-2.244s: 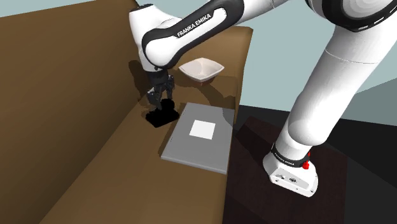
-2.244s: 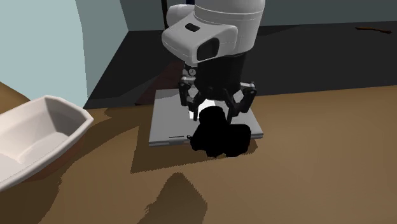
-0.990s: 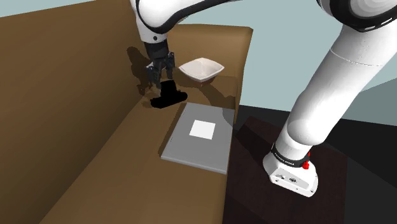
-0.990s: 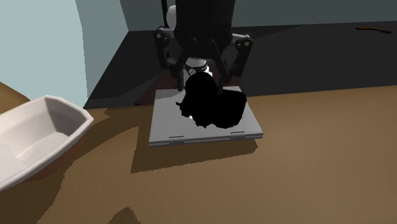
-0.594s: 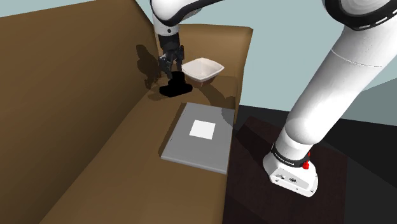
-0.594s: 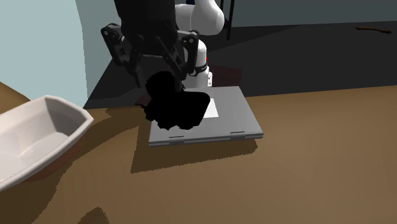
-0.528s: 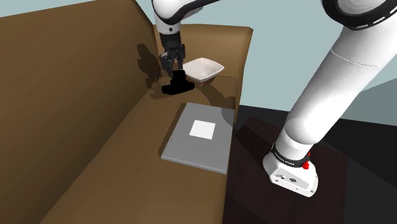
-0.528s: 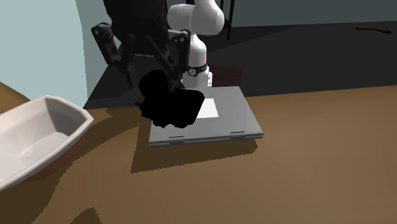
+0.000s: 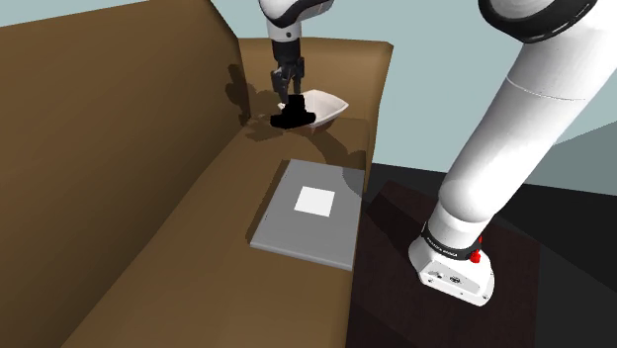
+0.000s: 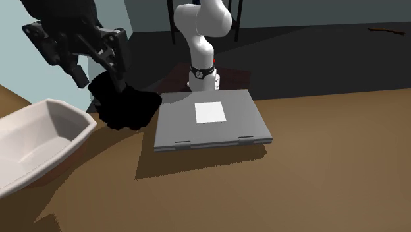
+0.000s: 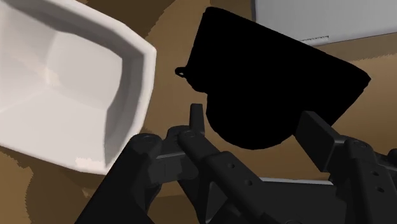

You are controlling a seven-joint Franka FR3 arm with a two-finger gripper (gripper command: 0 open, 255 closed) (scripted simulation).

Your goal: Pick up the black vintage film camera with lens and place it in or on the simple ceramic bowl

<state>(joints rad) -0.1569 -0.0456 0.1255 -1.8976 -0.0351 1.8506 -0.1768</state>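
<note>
Clasping the black camera (image 10: 125, 107) in the gripper (image 10: 104, 79) above the brown surface (image 10: 263, 191), at two o'clock of the white bowl (image 10: 39, 132) in the second exterior view, long axis roughly level, lens direction impossible to tell

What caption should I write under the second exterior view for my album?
Black gripper holds the black camera beside the white bowl, a closed grey laptop lying on the brown surface nearby.
</note>
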